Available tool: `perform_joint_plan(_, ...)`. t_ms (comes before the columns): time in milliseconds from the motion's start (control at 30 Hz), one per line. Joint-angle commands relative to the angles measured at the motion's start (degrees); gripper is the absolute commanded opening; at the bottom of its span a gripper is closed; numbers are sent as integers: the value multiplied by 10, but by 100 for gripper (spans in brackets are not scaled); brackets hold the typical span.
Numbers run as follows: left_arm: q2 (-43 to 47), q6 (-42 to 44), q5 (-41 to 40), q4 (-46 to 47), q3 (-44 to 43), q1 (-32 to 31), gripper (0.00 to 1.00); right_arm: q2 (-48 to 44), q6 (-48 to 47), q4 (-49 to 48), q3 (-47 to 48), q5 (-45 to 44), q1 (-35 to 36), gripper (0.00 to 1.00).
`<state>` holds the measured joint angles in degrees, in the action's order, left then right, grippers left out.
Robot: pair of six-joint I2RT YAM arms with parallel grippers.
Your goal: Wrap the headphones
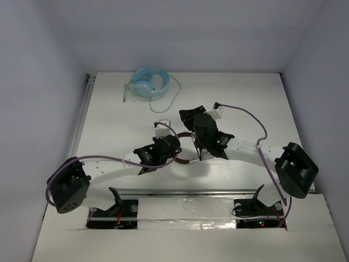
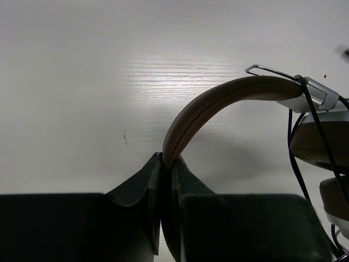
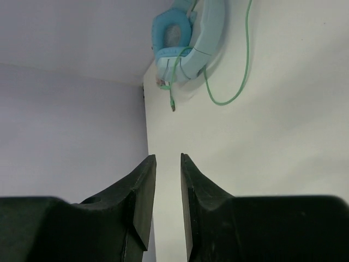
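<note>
The headphones have a brown headband that arcs up from my left gripper, which is shut on the band's middle. A silver earcup, brown pads and the thin dark cable crowd the right edge of the left wrist view. From above, only bits of the brown band show between the two arms, beside the left gripper. My right gripper is open with nothing between its fingers. It is raised over mid-table and points toward the back left corner.
Light blue headphones with a green cable lie at the back of the white table, left of centre; the right wrist view shows them too. Grey walls close in the left, right and back sides.
</note>
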<state>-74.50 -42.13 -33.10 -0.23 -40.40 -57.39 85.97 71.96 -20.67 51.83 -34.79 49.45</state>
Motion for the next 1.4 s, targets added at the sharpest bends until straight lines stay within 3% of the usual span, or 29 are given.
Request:
perform_joint_plan(0,29,-10,16,10,-26,1,0,18,-9,22,31,-20,-5,32)
perform_joint_plan(333,57,-2,61,-14,-29,1,0,26,-96,26,63,70,-45,32)
perform_joint_plan(467,77,8,46,-14,-19,1,0,-32,-168,41,70,64,-57,44)
perform_joint_plan(600,76,31,25,-11,-10,1,0,-94,-272,69,60,58,-57,63)
perform_joint_plan(833,43,41,-46,-16,-6,6,0,-249,-327,141,-33,39,-57,80)
perform_joint_plan(1133,14,46,-13,53,38,55,0,-396,-326,238,-101,29,-57,85)
perform_joint_plan(1267,-14,47,-14,59,39,55,12,-432,-327,252,-124,23,-57,85)
perform_joint_plan(1367,-27,50,-33,57,37,55,27,-440,-333,251,-127,24,-57,86)
